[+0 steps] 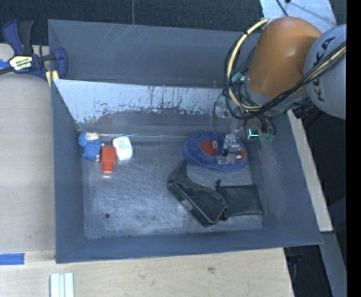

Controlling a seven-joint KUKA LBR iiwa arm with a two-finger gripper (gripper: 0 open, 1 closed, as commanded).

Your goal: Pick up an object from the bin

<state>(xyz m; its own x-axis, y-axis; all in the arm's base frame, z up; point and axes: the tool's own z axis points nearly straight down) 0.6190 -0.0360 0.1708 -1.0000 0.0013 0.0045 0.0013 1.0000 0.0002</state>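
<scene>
Hanging over one blue disc [195, 150] by one black pouch [200, 200]: the tool [232, 150], grip unclear.

arm [332, 67]: extended from the far right, bent downward | wrist: capped by an orange cover [282, 54], looped with yellow and black cables [236, 73] on its left | gripper [232, 147]: pointed down, set low, right of centre, just nearer than the cover
</scene>
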